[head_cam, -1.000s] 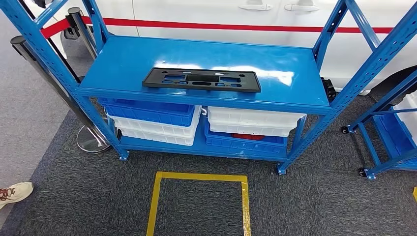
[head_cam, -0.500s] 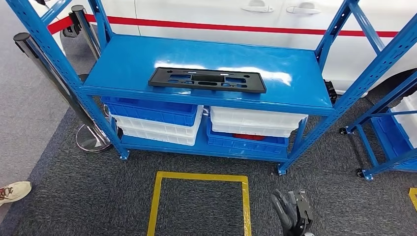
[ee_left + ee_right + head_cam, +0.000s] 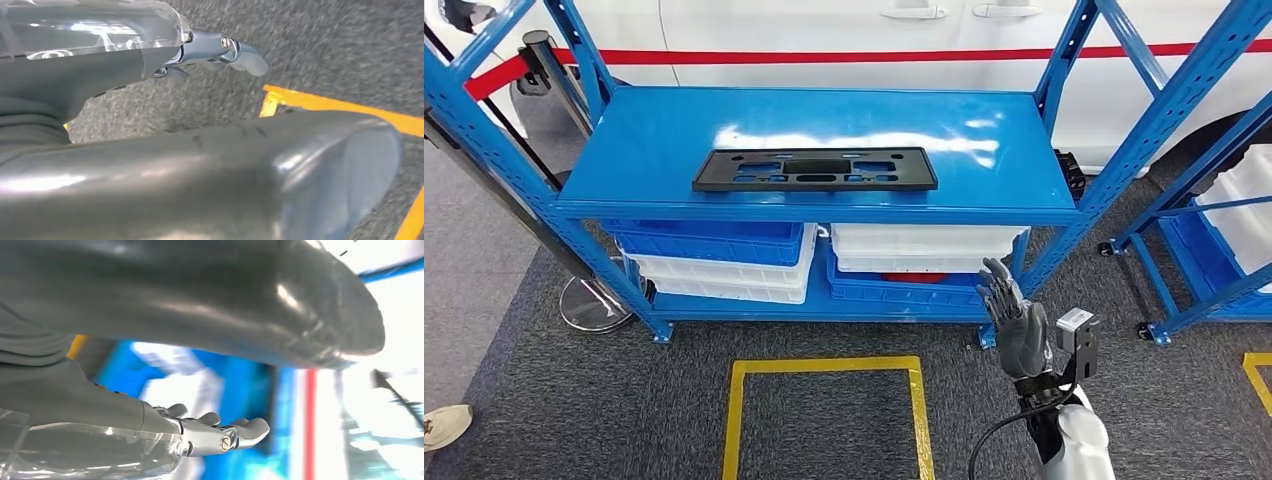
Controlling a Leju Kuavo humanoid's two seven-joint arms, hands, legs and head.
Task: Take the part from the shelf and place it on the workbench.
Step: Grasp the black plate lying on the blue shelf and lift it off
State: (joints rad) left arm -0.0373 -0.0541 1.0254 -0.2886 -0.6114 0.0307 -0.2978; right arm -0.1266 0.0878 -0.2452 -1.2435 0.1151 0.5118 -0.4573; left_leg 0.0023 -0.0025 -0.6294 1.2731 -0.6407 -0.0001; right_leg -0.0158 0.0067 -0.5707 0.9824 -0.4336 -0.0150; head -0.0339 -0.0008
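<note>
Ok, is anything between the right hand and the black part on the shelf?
Nothing visible blocks it. The right hand is raised in front of the shelf's lower right, fingers apart. The black part lies flat and alone on the top shelf, up and to the hand's left.

Beyond the right hand (image 3: 215,432), the right wrist view smears the shelf (image 3: 240,375) into blue and white blur. Just past it, a red object (image 3: 914,277) lies mostly hidden inside a blue bin (image 3: 904,292).
</note>
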